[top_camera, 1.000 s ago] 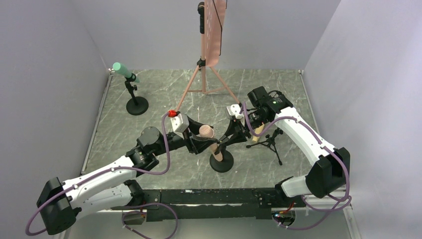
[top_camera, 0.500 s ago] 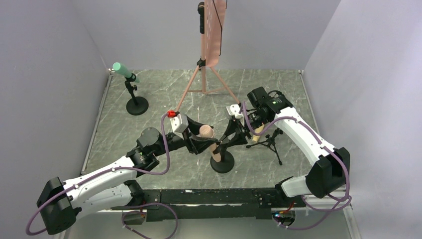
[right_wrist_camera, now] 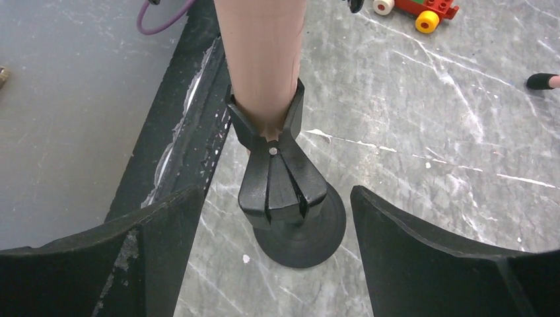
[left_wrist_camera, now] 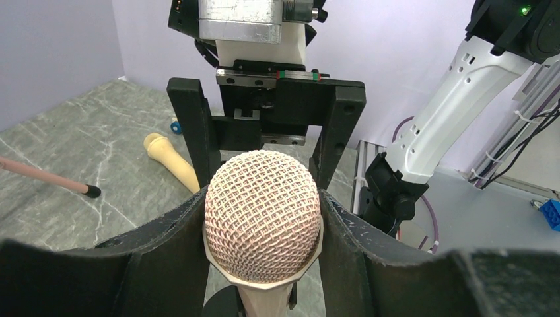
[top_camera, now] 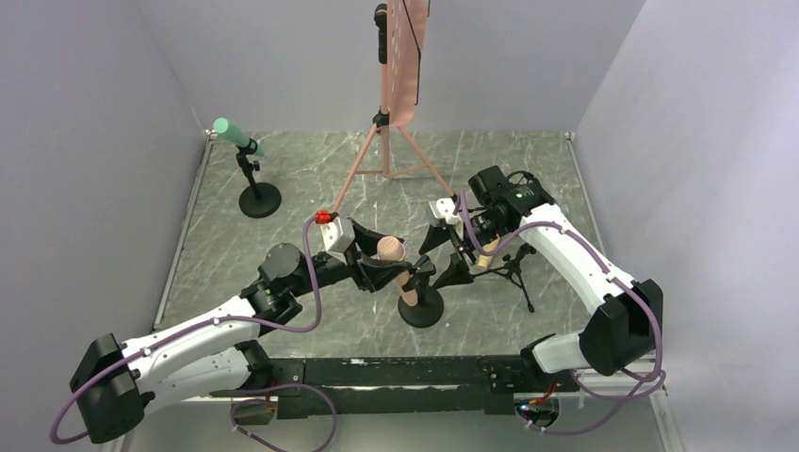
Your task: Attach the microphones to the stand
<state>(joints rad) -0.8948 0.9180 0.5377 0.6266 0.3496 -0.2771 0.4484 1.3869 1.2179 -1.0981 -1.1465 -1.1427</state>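
From above, three microphones showed. A teal microphone (top_camera: 233, 132) sat clipped in a round-footed stand (top_camera: 259, 200) at the upper left. A pink microphone (top_camera: 387, 249) stood in a second round-footed stand (top_camera: 421, 308) at the centre. A tan microphone (top_camera: 485, 254) lay low, right of centre, by a small black tripod stand (top_camera: 512, 270). A tall pink tripod (top_camera: 396, 141) rose at the top centre. Of the two hands, the left hand (top_camera: 384, 262) was closed round the head of the pink microphone. The right hand (top_camera: 440, 256) was just to the right of it, spread wide and holding nothing.

In the left wrist view, the pink microphone (left_wrist_camera: 262, 218) filled the lower middle. The fingers (left_wrist_camera: 178, 231) of the left hand (left_wrist_camera: 262, 211) pressed against both sides of its mesh head. Behind it, the right hand (left_wrist_camera: 267, 142) faced the camera with its black fingers set wider than the head. The tan microphone (left_wrist_camera: 173, 162) lay on the worktop (left_wrist_camera: 79, 125) at centre left.

In the right wrist view, the shaft of the pink microphone (right_wrist_camera: 261, 53) came down from the top into the black clip (right_wrist_camera: 274, 172) above the round foot (right_wrist_camera: 300, 241). The right hand (right_wrist_camera: 276, 198) stood wide open, with one finger (right_wrist_camera: 152, 244) at the lower left and the other at the lower right. Both were clear of the clip. A coloured block toy (right_wrist_camera: 422, 10) lay at the upper right.
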